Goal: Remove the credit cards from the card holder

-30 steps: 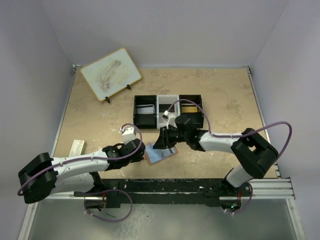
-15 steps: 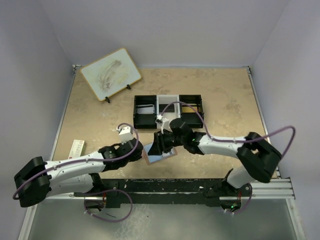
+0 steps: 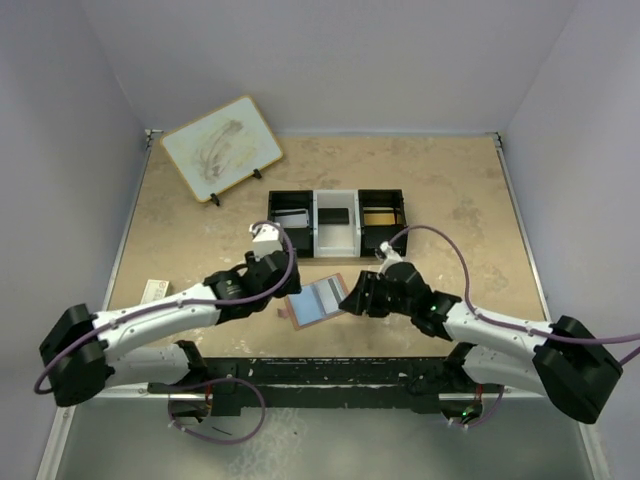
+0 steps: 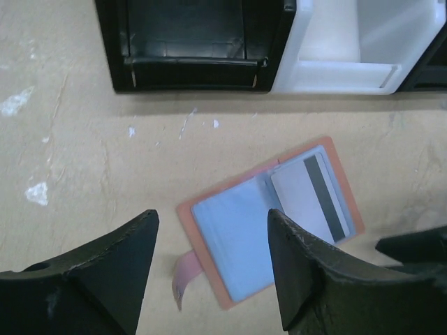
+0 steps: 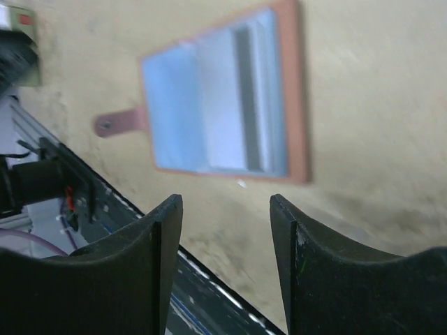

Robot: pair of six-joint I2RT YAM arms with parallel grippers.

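The left claw [image 4: 211,222] and the right claw [image 5: 225,204], both released and empty, flank the card holder [image 3: 316,303] without touching it. The card holder lies open and flat on the table [image 3: 450,200] near its front edge, one credit card [image 4: 314,199] with a dark stripe seated in a slot. Beyond it stands a black-white-black tray [image 3: 338,242]; farthest, a wood-rimmed board [image 3: 220,148] is propped at the far left corner.

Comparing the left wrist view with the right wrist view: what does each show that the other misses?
Only the left wrist view shows the tray, its black and white compartments beyond the holder. Only the right wrist view shows the rail at the table's near edge. Both show the holder lying open and flat on the table, its strap out to one side and a striped card in its slot.
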